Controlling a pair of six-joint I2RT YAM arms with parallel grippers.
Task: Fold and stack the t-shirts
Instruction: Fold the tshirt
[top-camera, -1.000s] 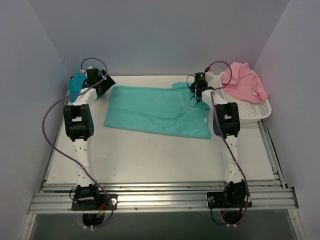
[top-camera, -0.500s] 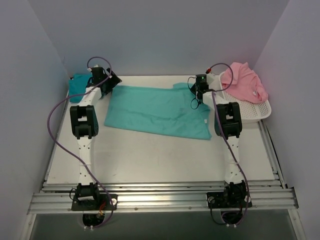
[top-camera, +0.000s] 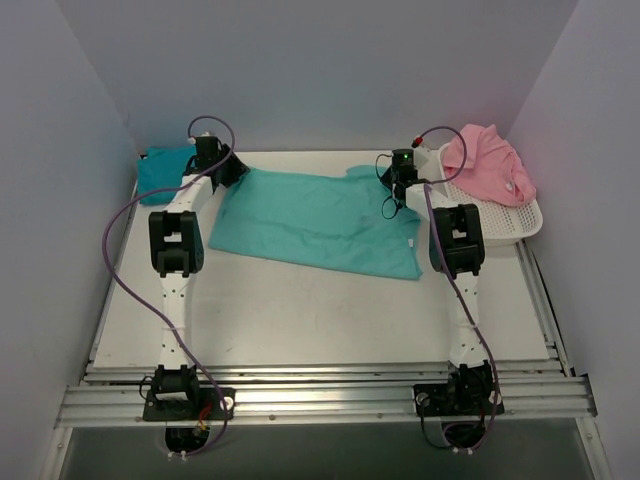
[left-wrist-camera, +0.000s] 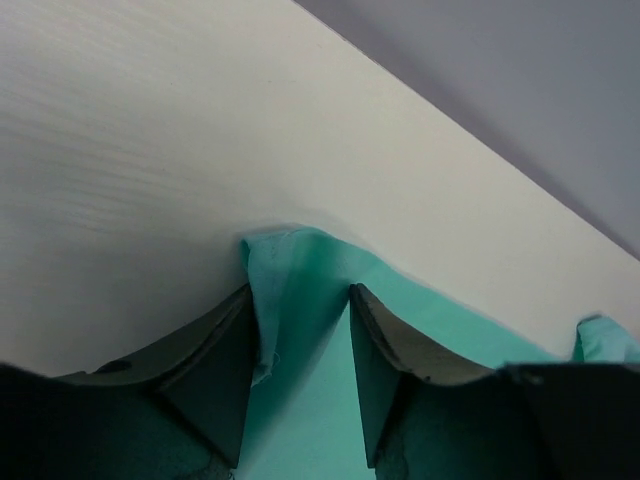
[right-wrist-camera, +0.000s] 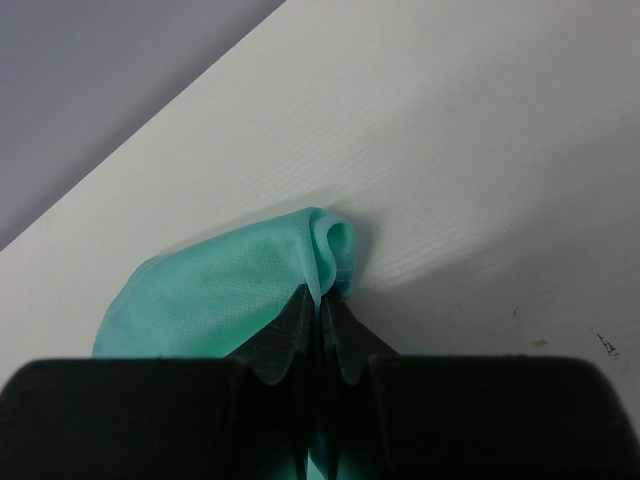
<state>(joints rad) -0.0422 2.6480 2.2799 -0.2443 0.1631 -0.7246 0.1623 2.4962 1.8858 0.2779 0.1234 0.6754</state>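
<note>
The sea-green t-shirt (top-camera: 315, 220) lies spread flat on the white table (top-camera: 300, 320), toward the far side and roughly midway between left and right, its long edges running left to right. The left gripper (top-camera: 228, 170) is down at the shirt's far left corner. In the left wrist view its two dark fingers (left-wrist-camera: 215, 350) stand apart, one on each side of a raised fold of that corner. The cloth lies against the left finger and fills the gap between them, but the jaws are not pressed together on it. The right gripper (top-camera: 398, 192) is at the shirt's far right end, near the sleeve. The right wrist view shows its jaws closed together on a small bunched fold of the green cloth, which curls up just beyond the fingertips above the bare table. The darker turquoise-blue t-shirt (top-camera: 160, 172) sits folded at the far left corner of the table, just to the left of the left gripper and apart from the green shirt. The pink t-shirt (top-camera: 490, 165) is heaped in the far end of the white mesh basket (top-camera: 522, 226), which stands at the far right of the table, beside the right arm.
</note>
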